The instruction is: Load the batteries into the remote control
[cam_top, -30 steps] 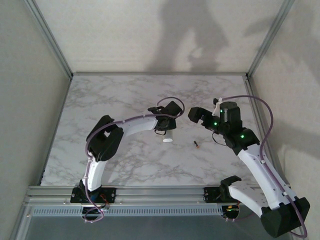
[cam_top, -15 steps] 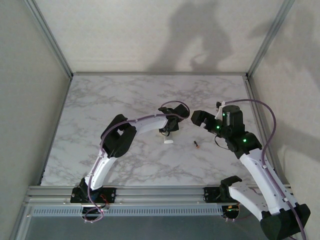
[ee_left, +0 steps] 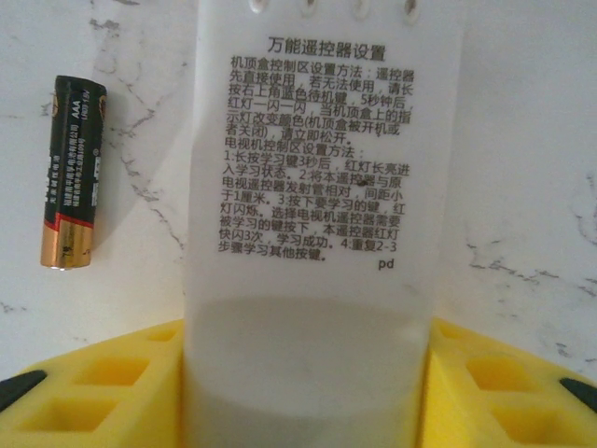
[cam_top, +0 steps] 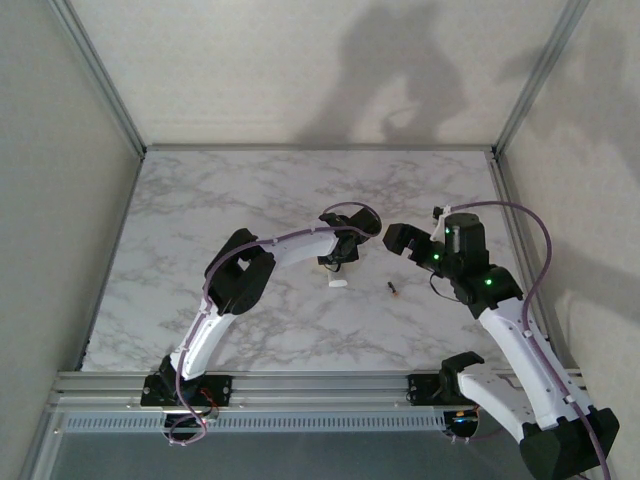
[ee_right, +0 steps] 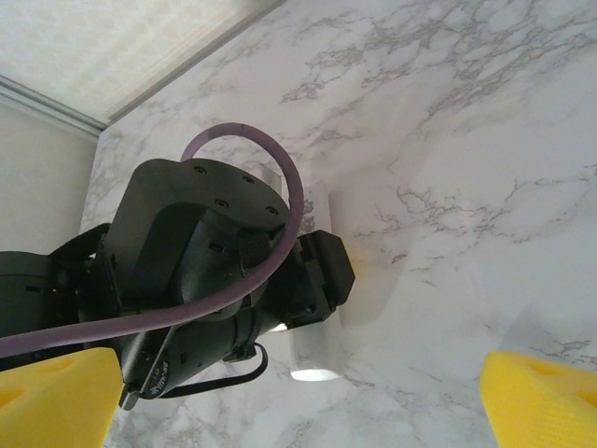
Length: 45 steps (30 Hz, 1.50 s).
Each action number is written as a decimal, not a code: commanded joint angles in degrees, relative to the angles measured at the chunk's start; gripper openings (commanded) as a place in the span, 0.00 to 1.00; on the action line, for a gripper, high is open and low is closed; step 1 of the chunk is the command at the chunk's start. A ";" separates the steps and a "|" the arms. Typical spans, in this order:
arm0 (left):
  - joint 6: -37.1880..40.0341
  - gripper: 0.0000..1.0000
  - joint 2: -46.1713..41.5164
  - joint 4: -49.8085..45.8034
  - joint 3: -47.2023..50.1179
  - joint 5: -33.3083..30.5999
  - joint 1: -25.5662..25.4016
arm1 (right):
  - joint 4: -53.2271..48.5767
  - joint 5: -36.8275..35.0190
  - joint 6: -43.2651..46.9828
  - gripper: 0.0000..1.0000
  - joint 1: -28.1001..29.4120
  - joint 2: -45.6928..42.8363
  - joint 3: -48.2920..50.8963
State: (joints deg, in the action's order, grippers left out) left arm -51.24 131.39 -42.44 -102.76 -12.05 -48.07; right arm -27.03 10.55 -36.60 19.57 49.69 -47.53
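The left gripper (ee_left: 306, 329) has its 2 yellow fingers (ee_left: 103, 378) closed on the remote (ee_left: 317, 187), 1 against each long edge. The remote's plain white back, with a block of printed text, faces the wrist camera. It lies flat on the marble table (ee_left: 532, 140) and runs away from the fingers, out of the top of that view. Just left of it in the same view, not touching, lies 1 battery (ee_left: 73, 173). It is parallel to the remote, with its coppery end toward the fingers and its dark body away from them.

From above, the left gripper (cam_top: 339, 252) sits near the middle of the table (cam_top: 220, 200). A short white end of the remote (cam_top: 337, 284) sticks out on its near side. A battery (cam_top: 393, 289) lies on the marble to the right of that end, apart from it. It is not the 1 seen by the left wrist.

The right gripper (cam_top: 394, 237) hangs just right of the left one, on the far side of that battery. Its fingers (ee_right: 546, 401) stand wide apart and hold nothing. Between them its camera sees the black left gripper (ee_right: 215, 271), a purple cable (ee_right: 280, 177) looping over it, and the remote's white end (ee_right: 313, 359) under it.
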 commanded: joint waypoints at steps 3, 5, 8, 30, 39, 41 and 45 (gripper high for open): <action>-1.08 0.53 3.78 -0.42 1.75 1.75 -0.25 | 0.00 0.11 0.79 0.99 -0.50 -0.74 0.42; -0.91 0.57 3.65 -0.19 1.94 1.83 -0.26 | -0.01 0.04 0.68 0.99 -0.46 -0.69 0.44; -0.94 0.54 3.43 0.58 2.67 1.99 -0.16 | 0.13 0.08 0.45 0.99 -0.50 -0.64 0.55; -1.29 0.63 -0.93 3.19 4.47 4.73 1.29 | -0.08 0.86 0.76 0.99 -0.48 1.70 -0.24; 0.11 0.86 -16.63 7.94 8.51 5.55 6.11 | -1.12 -2.15 3.26 0.96 4.55 7.44 2.06; 0.16 0.98 -21.40 10.26 12.34 6.24 8.18 | -1.27 -5.08 3.76 0.95 7.89 11.01 1.70; 1.10 0.99 -32.17 14.91 21.13 6.74 12.94 | -1.90 -10.94 3.99 0.93 15.17 19.18 -1.15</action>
State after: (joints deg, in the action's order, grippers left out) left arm -50.98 106.52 -31.20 -86.11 -5.45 -38.09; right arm -27.68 5.48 -34.02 30.50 64.31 -46.63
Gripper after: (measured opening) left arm 0.993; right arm 0.937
